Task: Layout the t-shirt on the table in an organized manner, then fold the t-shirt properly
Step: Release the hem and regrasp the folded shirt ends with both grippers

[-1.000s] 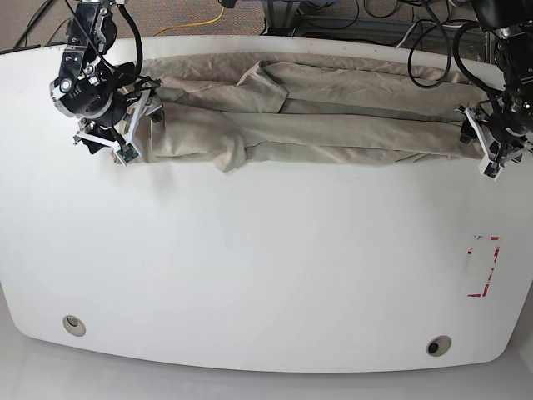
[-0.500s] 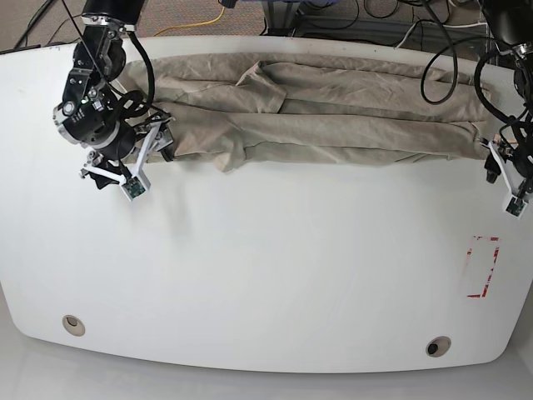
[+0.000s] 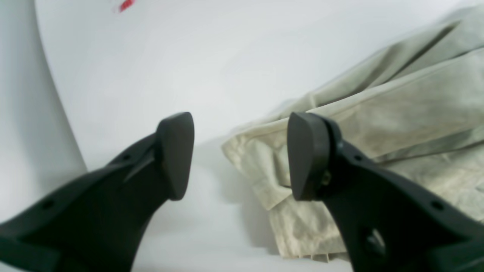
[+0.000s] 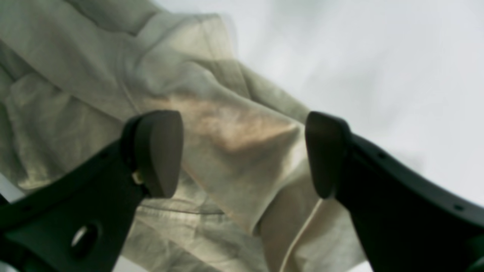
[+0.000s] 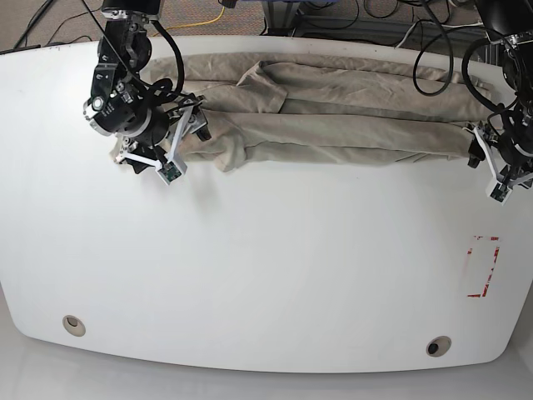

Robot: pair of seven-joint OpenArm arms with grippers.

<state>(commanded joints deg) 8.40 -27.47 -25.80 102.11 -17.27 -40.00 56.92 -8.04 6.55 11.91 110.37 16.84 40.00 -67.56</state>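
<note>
The beige t-shirt [image 5: 333, 117] lies wrinkled in a long band along the far side of the white table [image 5: 266, 275]. My right gripper [image 5: 179, 142] hovers over the band's left end. In the right wrist view this right gripper [image 4: 242, 153] is open, with folded t-shirt [image 4: 234, 132] cloth below the gap. My left gripper [image 5: 493, 164] sits at the band's right end. The left wrist view shows the left gripper [image 3: 242, 156] open above the table [image 3: 151, 56]. A hemmed corner of the t-shirt [image 3: 397, 113] lies by its right finger [image 3: 308, 155], not pinched.
A red tape rectangle [image 5: 484, 267] marks the table's right side. Two round grommet holes [image 5: 73, 324] [image 5: 438, 345] sit near the front edge. Black cables [image 5: 441, 50] hang behind the far right corner, close to the left arm.
My right arm has slid rightward along the shirt's left end. My left arm swung out toward the table's right edge, then came back to the shirt's right end.
</note>
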